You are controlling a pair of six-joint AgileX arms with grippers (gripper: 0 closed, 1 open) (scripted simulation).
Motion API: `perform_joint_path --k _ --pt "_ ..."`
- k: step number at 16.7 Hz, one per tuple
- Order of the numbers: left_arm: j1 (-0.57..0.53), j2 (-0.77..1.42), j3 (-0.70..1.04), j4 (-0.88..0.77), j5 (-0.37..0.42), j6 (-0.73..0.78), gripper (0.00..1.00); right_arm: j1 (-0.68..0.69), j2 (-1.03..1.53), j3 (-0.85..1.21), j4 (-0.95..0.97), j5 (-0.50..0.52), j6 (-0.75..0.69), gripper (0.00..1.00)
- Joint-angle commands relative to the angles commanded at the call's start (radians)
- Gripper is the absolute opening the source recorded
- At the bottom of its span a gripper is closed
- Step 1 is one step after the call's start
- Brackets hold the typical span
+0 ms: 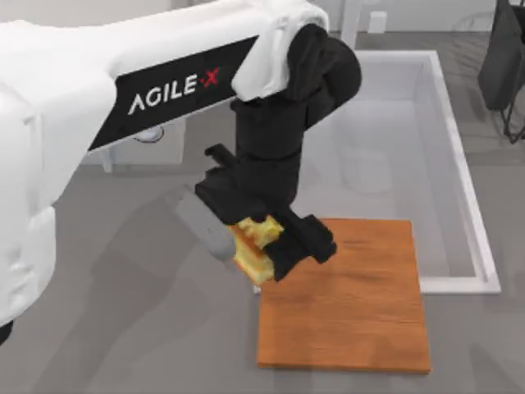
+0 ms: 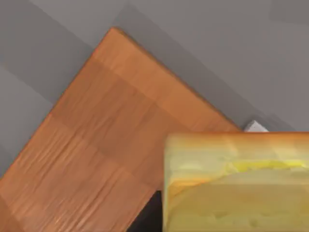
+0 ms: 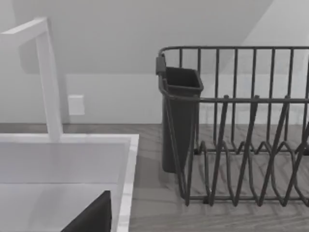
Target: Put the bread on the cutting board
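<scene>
Top view has my left gripper [image 1: 261,245] pinching the bread [image 1: 254,242] by its sides above the left edge of the cutting board [image 1: 353,304], a light, soft, crumbly chunk I judge best held gently across its firmer crust.

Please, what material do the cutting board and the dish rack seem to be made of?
The cutting board looks like orange-brown wood with a smooth, matte finish: grain lines run across its surface. The dish rack seems to be thin dark metal wire, perhaps coated: slim rods, bent into loops, with a dull sheen. Since the scene is rendered, both are only appearances.
</scene>
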Motion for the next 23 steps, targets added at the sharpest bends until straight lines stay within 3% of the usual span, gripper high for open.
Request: perform_joint_path --k 4,9,23 --pt "-0.089 0.089 0.106 0.042 -0.032 0.245 0.00 0.000 0.000 0.000 0.000 0.000 0.000 1.00" --pt "-0.149 0.153 0.198 0.092 -0.076 0.431 0.00 0.000 0.000 0.000 0.000 0.000 0.000 1.00" --pt "-0.154 0.168 0.159 0.162 -0.083 0.462 0.00 0.000 0.000 0.000 0.000 0.000 0.000 1.00"
